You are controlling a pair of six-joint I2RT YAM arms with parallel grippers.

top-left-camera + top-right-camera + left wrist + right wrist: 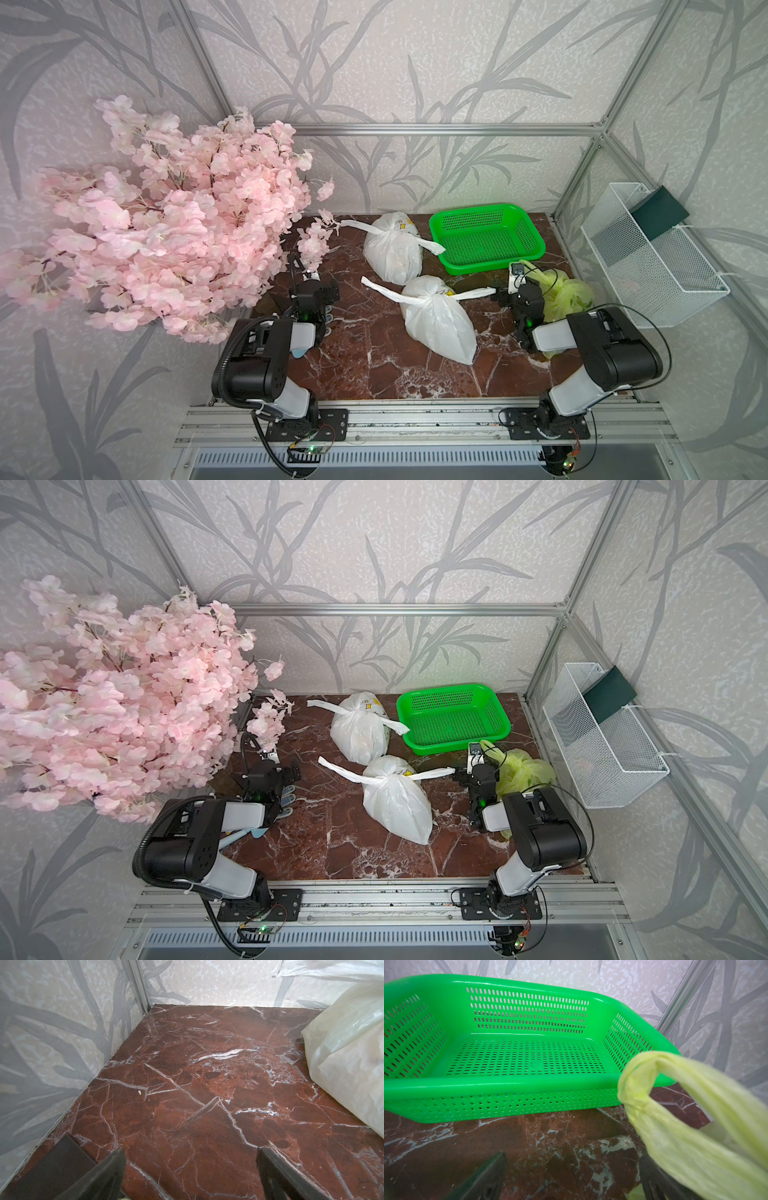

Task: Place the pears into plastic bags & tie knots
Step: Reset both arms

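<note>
Two white plastic bags lie knotted and bulging on the marble table (374,374). One is at the back (392,249) and one in the middle (438,324). A yellow-green plastic bag (567,293) sits crumpled at the right. Its handle loop (675,1105) drapes over one finger of my right gripper (573,1172), which stands open above bare marble just in front of the basket. My left gripper (191,1167) is open too and holds nothing, left of the middle white bag (349,1053). No pears show.
A green mesh basket (488,262) with nothing in it stands at the back right. Pink blossom branches (174,216) overhang the left side. A white wire rack (648,266) hangs on the right wall. Small pale blue items (286,800) lie under my left arm.
</note>
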